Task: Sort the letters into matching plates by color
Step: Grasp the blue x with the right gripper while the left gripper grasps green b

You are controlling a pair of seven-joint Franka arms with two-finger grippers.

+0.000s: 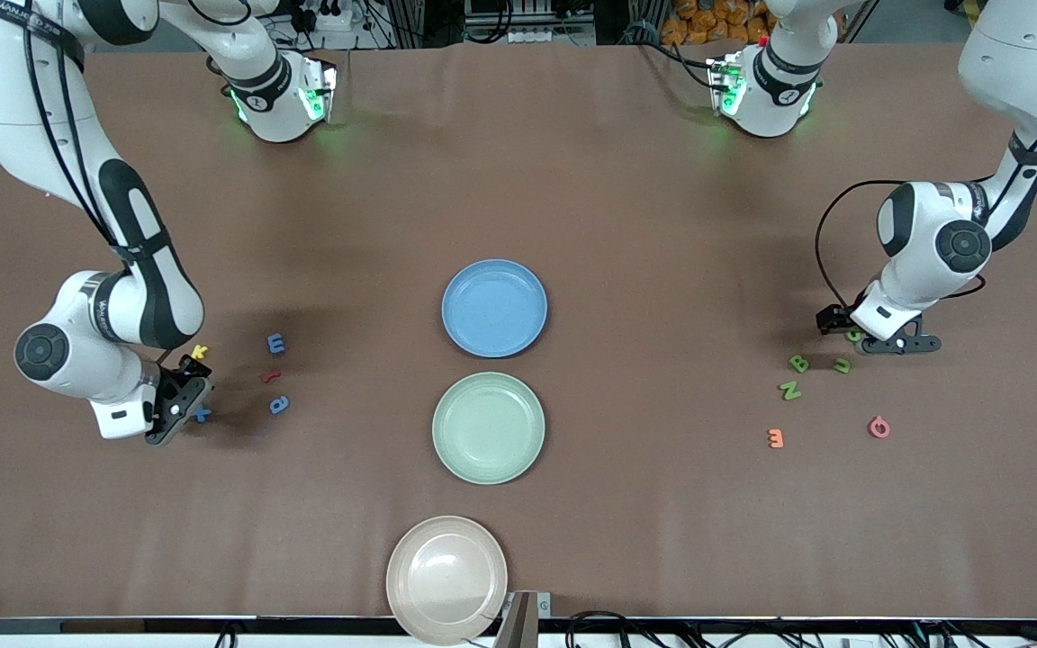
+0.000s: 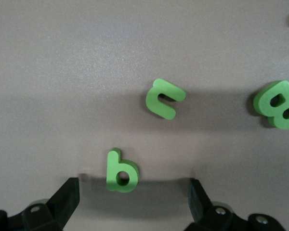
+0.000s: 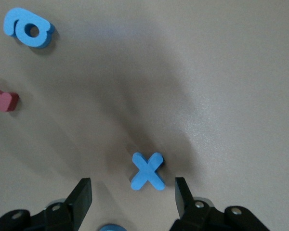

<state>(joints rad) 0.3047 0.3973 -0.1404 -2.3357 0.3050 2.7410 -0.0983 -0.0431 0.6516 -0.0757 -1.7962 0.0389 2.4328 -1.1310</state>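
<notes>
The right gripper (image 3: 132, 192) sits low near the table's right-arm edge, fingers spread around a blue X (image 3: 147, 171), not touching it. The left gripper (image 2: 135, 197) sits low near the left-arm edge, fingers wide on either side of a green b (image 2: 121, 171). The blue plate (image 1: 494, 308) and green plate (image 1: 488, 427) lie mid-table, both holding no letters

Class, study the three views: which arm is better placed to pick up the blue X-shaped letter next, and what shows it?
The right arm. Its right gripper is low over the blue X, fingers open either side. The left gripper is at the left arm's end, open around a green b.
</notes>
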